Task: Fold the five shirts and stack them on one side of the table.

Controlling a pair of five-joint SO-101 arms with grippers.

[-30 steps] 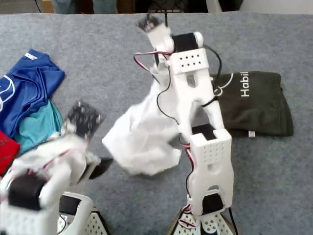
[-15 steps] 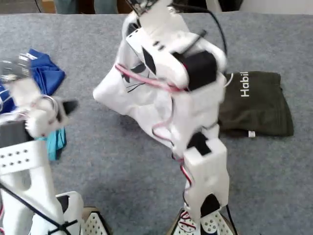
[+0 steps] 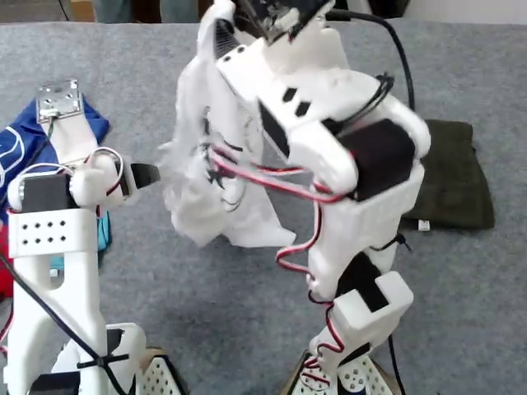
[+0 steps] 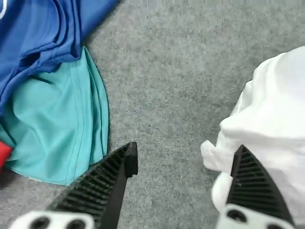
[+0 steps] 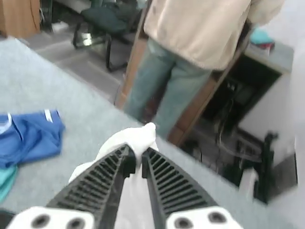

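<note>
Over the grey table (image 3: 461,74), holding up the white shirt (image 3: 206,181) by a pinched fold, long axis hanging downward; clamped on that fold with the right gripper (image 5: 138,157); poised just beside the lower bunch with the left gripper (image 4: 187,155), spread wide, nearer the free cloth; hard to find hem or sleeves amid crumples, partly hidden behind the right arm (image 3: 362,156).

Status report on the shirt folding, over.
Right gripper shut on crumpled white shirt, hanging. Left gripper open beside it. Blue shirt heaped nearby.
</note>
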